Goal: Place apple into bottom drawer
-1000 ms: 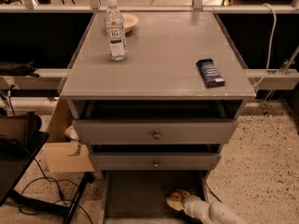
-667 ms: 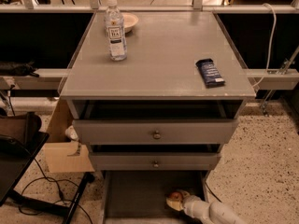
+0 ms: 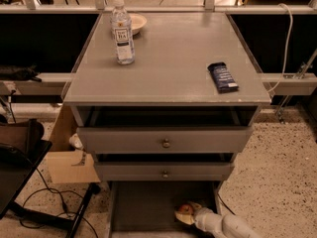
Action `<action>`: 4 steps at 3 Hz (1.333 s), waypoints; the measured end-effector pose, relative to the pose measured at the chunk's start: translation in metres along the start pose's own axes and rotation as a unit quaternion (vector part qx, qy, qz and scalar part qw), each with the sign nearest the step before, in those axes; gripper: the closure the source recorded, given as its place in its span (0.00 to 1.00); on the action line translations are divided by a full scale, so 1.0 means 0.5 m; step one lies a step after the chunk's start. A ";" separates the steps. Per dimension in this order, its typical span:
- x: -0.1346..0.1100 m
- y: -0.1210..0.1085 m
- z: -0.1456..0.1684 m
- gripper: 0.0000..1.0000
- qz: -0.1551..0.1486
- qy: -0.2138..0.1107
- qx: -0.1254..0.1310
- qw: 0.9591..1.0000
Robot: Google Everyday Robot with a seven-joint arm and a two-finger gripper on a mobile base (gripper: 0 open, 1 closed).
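Note:
The bottom drawer (image 3: 143, 207) stands pulled out below two knobbed grey drawer fronts, a wide grey tray at the bottom of the camera view. My white arm reaches in from the lower right. My gripper (image 3: 184, 212) is inside the drawer's right half, its fingers opening to let go of the small red-orange apple (image 3: 186, 209), low over the tray floor.
On the grey cabinet top (image 3: 168, 68) stand a water bottle (image 3: 122, 31), a small bowl (image 3: 136, 22) behind it and a dark blue packet (image 3: 222, 77) at the right. A cardboard box (image 3: 67, 157) and a black chair (image 3: 20, 172) with cables stand left of the cabinet.

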State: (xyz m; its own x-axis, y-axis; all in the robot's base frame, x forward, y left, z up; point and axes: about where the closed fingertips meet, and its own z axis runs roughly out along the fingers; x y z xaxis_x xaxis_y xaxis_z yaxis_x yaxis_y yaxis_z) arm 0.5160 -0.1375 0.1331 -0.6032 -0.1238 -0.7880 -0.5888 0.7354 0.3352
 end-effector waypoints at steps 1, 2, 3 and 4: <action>0.000 0.000 0.000 0.00 0.000 0.000 0.000 1.000; 0.000 0.008 -0.003 0.00 -0.005 0.002 -0.003 1.000; -0.011 0.031 -0.038 0.00 -0.020 0.006 -0.003 1.000; -0.038 0.066 -0.114 0.00 -0.053 0.025 0.015 0.998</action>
State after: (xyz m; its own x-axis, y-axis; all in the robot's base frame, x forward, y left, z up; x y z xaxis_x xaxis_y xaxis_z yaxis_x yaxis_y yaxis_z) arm 0.4774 -0.1491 0.1886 -0.5644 -0.2345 -0.7915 -0.6349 0.7361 0.2346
